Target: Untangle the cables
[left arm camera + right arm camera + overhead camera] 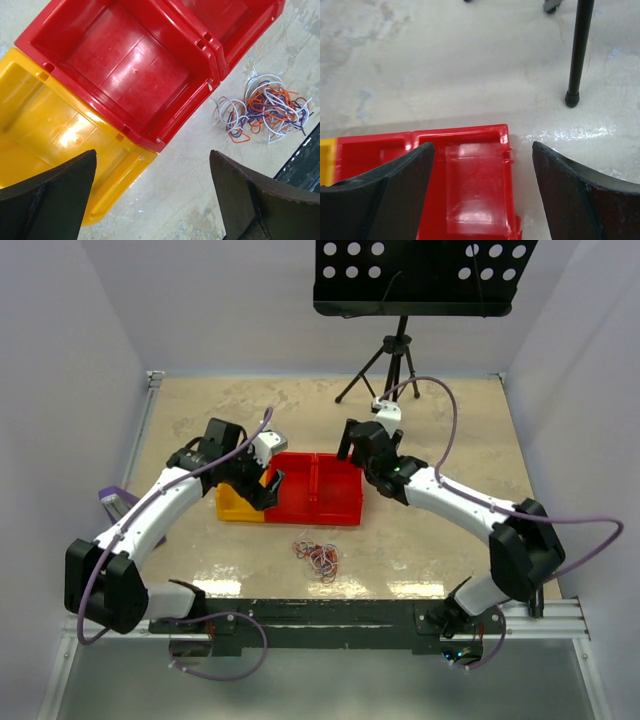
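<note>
The cables (pixel 318 557) are a small tangle of thin orange, white and purple loops lying on the table in front of the bins; the left wrist view shows the cables (pixel 265 112) at upper right. My left gripper (pixel 262 490) hovers over the near corner of the yellow bin, away from the tangle. In its own view the left gripper (pixel 153 155) is open with the yellow bin's corner and bare table between the fingers. My right gripper (pixel 368 440) hangs over the far right red bin. The right gripper (pixel 482 145) is open and holds nothing.
A yellow bin (pixel 232 508) and two red bins (pixel 292 512) (pixel 340 515) stand side by side mid-table, all empty. Those bins show again as the yellow bin (pixel 45 125) and a red bin (pixel 465 134). A music stand (pixel 415 275) on a tripod (pixel 395 365) stands at the back.
</note>
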`<act>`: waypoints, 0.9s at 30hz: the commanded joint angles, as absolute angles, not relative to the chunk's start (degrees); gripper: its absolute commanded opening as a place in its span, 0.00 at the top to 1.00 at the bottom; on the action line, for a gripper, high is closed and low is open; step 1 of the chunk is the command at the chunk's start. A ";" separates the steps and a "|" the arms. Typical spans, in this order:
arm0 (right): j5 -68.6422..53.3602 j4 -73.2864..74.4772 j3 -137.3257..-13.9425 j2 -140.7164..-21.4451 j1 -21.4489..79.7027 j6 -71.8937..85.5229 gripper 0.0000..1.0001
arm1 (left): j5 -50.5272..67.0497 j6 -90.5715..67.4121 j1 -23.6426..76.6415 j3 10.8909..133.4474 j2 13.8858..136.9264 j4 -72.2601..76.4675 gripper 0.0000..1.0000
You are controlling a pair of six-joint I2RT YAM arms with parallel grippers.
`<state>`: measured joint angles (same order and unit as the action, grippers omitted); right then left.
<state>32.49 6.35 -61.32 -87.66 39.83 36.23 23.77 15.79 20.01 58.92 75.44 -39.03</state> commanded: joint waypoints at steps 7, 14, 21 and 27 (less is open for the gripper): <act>24.97 9.67 -55.11 -80.42 59.75 47.18 0.25 | 21.62 17.67 19.95 60.73 66.71 -44.83 0.00; 17.94 5.80 -52.91 -81.82 64.86 53.34 0.33 | 19.78 17.05 19.95 59.24 63.29 -42.28 0.02; 14.94 1.59 -52.38 -88.41 65.13 54.32 0.37 | 17.41 17.31 19.95 58.19 61.96 -41.13 0.01; 13.88 0.79 -54.22 -93.08 65.21 54.58 0.41 | 18.89 18.19 19.95 57.66 61.70 -41.92 0.00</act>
<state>15.07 2.90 -53.01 -92.73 64.88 53.15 18.20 17.15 20.01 58.15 62.78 -42.74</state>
